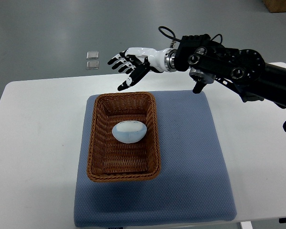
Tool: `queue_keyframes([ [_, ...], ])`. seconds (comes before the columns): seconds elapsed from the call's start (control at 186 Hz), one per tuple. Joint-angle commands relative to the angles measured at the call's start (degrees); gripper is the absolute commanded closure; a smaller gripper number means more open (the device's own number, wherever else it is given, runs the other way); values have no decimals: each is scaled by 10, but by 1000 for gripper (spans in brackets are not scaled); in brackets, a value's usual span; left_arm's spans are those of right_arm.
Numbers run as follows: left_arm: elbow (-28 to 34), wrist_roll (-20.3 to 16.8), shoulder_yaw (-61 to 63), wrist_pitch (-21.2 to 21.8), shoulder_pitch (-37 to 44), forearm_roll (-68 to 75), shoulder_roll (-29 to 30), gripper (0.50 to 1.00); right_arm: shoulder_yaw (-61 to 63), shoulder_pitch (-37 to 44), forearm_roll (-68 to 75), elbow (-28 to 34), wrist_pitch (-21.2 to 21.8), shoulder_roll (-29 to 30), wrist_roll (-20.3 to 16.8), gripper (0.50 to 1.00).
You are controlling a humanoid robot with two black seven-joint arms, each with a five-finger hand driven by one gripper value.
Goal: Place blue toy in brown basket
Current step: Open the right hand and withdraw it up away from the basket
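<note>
One blue toy [129, 131] lies inside the brown basket [96, 157], so placement looks done; the right hand [130, 65] hovers beyond its far rim, fingers spread wide, empty.

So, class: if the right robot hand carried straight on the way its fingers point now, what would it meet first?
Probably nothing: the right robot hand, open and empty, points left past the brown basket's far rim. Only bare white table or floor lies that way, though height is unclear.

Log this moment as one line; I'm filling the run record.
right hand: open, empty, raised beyond the basket's far rim | blue toy: inside brown basket | basket: on blue mat | left arm: out of view
</note>
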Motion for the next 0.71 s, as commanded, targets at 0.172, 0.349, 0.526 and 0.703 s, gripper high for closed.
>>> queue_keyframes([
  [0.172, 0, 0, 3, 0, 0, 0, 0, 500, 335, -207, 117, 0, -14, -17, 78, 634],
  [0.349, -1, 0, 4, 0, 0, 0, 0, 500, 424, -274, 179, -8, -10, 17, 81, 603],
  [0.526, -1, 0, 5, 0, 0, 0, 0, 500, 445, -306, 196, -28, -9, 39, 83, 595],
  [0.703, -1, 0, 5, 0, 0, 0, 0, 500, 447, -310, 202, -29, -9, 48, 93, 595],
])
